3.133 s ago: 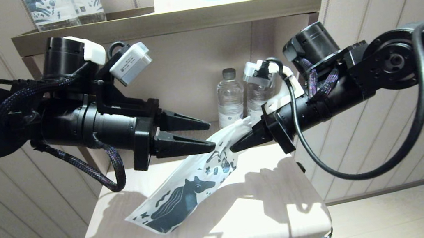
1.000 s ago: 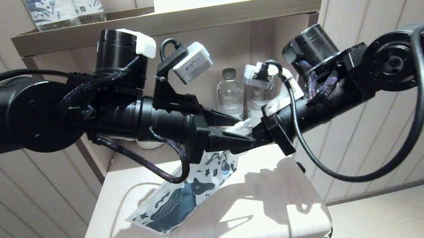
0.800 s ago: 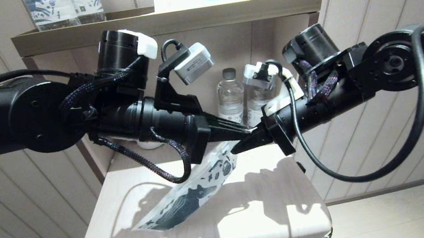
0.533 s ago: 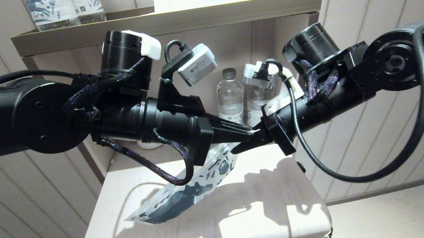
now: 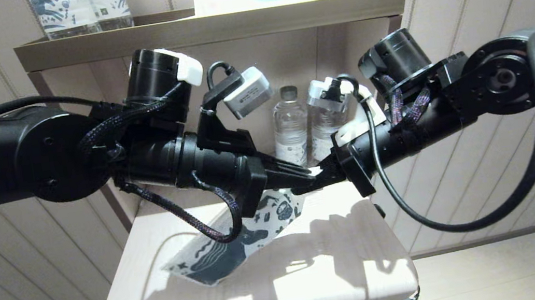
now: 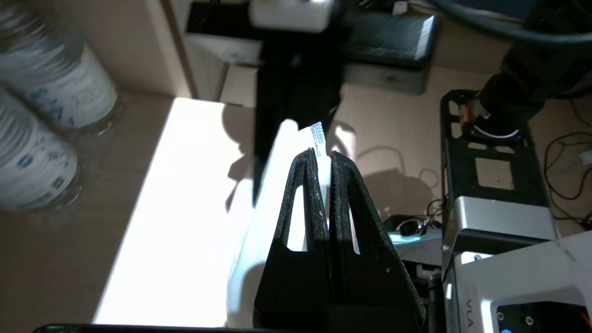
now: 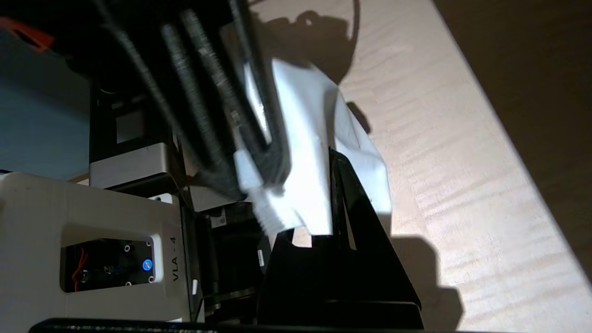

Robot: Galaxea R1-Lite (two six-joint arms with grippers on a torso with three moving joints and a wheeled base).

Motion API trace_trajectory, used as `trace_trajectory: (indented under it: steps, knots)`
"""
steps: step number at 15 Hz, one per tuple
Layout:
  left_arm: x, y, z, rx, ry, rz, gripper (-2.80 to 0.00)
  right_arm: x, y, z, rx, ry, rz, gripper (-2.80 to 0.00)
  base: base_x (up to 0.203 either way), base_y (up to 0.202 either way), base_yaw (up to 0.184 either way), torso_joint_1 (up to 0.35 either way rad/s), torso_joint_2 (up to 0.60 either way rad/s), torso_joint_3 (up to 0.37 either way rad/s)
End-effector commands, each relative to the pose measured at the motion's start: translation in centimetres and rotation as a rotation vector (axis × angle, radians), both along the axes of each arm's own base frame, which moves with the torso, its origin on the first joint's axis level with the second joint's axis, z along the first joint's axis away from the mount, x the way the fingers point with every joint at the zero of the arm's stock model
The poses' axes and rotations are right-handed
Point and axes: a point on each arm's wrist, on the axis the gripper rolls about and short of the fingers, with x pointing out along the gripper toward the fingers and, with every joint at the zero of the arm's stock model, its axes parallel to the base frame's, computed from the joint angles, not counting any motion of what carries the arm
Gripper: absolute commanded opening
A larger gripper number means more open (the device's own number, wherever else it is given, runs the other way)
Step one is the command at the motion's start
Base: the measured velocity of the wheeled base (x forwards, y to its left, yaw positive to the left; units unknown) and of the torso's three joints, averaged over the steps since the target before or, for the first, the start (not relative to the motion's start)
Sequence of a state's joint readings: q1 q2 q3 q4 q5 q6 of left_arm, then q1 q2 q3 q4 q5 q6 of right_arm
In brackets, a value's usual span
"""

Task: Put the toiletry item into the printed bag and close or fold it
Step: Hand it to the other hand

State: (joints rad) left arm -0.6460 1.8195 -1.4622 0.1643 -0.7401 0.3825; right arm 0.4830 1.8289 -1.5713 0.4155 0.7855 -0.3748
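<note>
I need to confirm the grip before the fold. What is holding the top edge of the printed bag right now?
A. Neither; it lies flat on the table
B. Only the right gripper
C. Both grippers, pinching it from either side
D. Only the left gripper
C: the left gripper and right gripper meet at the top edge of the printed bag, each with jaws shut on the white material, as both wrist views show.
</note>
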Motion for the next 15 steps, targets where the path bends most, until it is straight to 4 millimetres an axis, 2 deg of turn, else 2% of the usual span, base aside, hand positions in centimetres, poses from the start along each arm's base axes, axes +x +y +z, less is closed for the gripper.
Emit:
trace_trajectory:
  steps: [1, 5, 15]
  knots:
    - [-0.1, 1.5, -0.2, 0.011, 0.01, 0.031, -2.8, -0.2, -0.2, 0.2, 0.004, -0.005, 0.0, -2.8, 0.0, 0.0, 0.0, 0.0, 0.0, 0.0]
    - [-0.1, 2.8, -0.6, 0.016, 0.012, 0.06, -2.8, -0.2, -0.3, 0.2, 0.004, -0.006, 0.0, -2.8, 0.0, 0.0, 0.0, 0.0, 0.0, 0.0]
    - [-0.3, 2.7, -0.2, -0.003, -0.009, 0.048, -2.8, -0.3, 0.1, 0.1, 0.001, -0.01, 0.015, -2.8, 0.0, 0.0, 0.0, 0.0, 0.0, 0.0]
